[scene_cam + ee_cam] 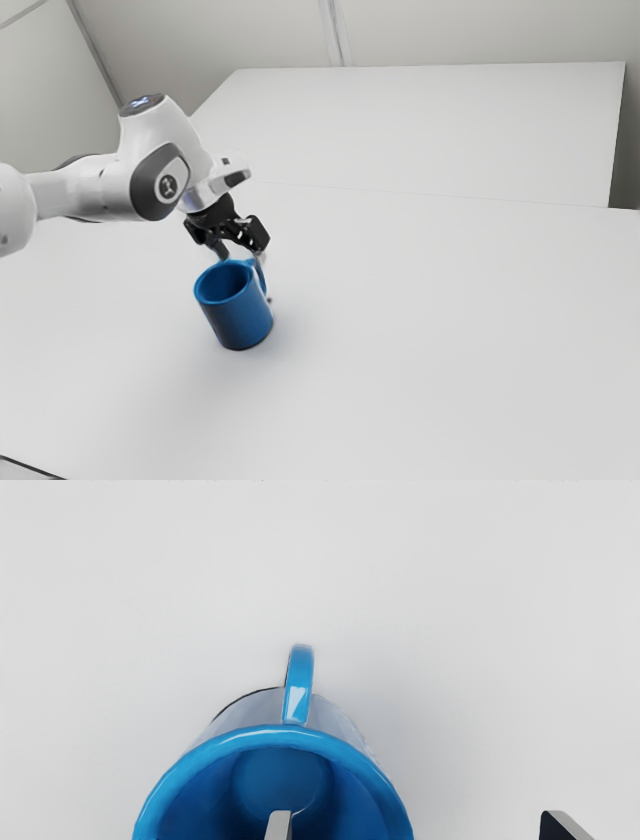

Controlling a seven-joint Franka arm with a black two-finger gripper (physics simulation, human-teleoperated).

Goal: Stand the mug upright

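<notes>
"How's your gripper point(416, 825)?"

"Spread: one finger point(279, 827) over the mouth, the other point(560, 831) outside the rim point(295, 734). Below me the blue mug point(240, 315) stands upright."

"Handling?"

"Probably light, stiff, slippery, chippable. For any grip, I'd pinch the wall, clear of the handle point(300, 672)."

"Writing?"

"None readable on it; farther back, my arm's badge point(168, 187) carries an emblem."

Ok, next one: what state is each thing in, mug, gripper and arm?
Mug: standing upright on the table, mouth up, not gripped.
Gripper: open, fingers wide apart, one at the mug's mouth, the other outside.
Arm: bent, reaching toward the mug.
</notes>
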